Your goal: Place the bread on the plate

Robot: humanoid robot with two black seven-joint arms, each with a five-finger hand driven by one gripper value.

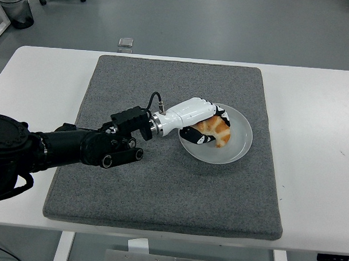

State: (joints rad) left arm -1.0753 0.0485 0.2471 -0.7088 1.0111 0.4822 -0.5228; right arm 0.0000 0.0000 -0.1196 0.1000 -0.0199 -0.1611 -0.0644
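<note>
A golden-brown piece of bread [216, 130] lies inside a white plate [240, 145] on the right half of a grey mat. My left arm comes in from the left edge and its white hand [209, 123] reaches over the plate's left rim. The fingers are curled around the bread and partly cover it. I cannot tell whether the bread rests on the plate or is held just above it. My right arm is out of view.
The grey mat [161, 181] covers most of the white table [316, 170]. A small clear object [126, 44] sits at the table's far edge. A black bin [15, 7] stands on the floor at the far left.
</note>
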